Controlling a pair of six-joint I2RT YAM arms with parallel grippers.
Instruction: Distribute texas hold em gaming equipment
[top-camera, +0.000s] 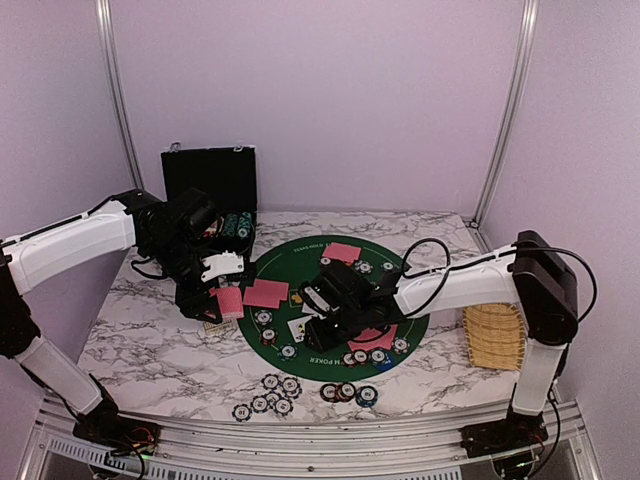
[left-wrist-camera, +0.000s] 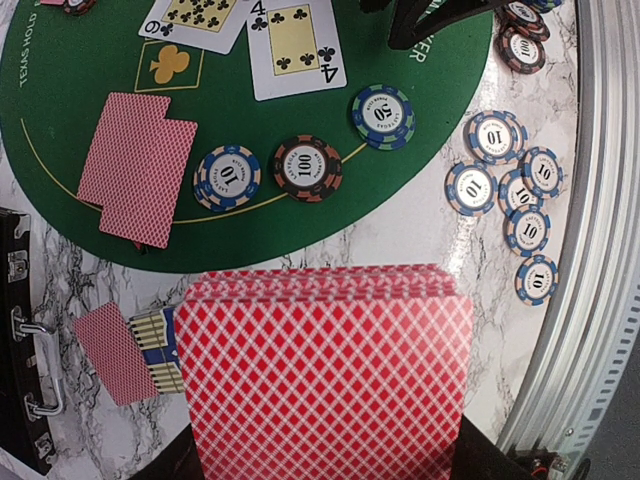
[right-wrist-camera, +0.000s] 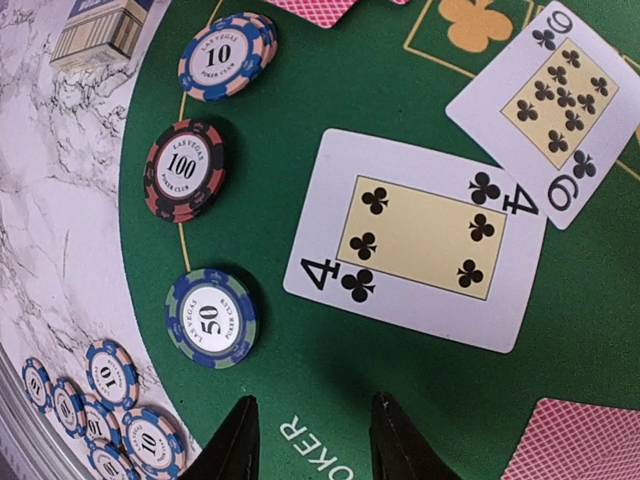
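Left gripper (top-camera: 218, 296) gripping the deck of red-backed cards (left-wrist-camera: 330, 370), hovering over the counter (left-wrist-camera: 430, 235) beside the green poker mat (right-wrist-camera: 330, 60). Right gripper (right-wrist-camera: 312, 425) part open, empty, over the mat just below the four of clubs (right-wrist-camera: 415, 238); nine of clubs (right-wrist-camera: 553, 122) next to it. Face-down pairs (left-wrist-camera: 135, 165) and chips (right-wrist-camera: 184, 169) sit at several seats. Looks past halfway: more board cards to go, plus loose chips (left-wrist-camera: 510, 190) on the counter's near edge.
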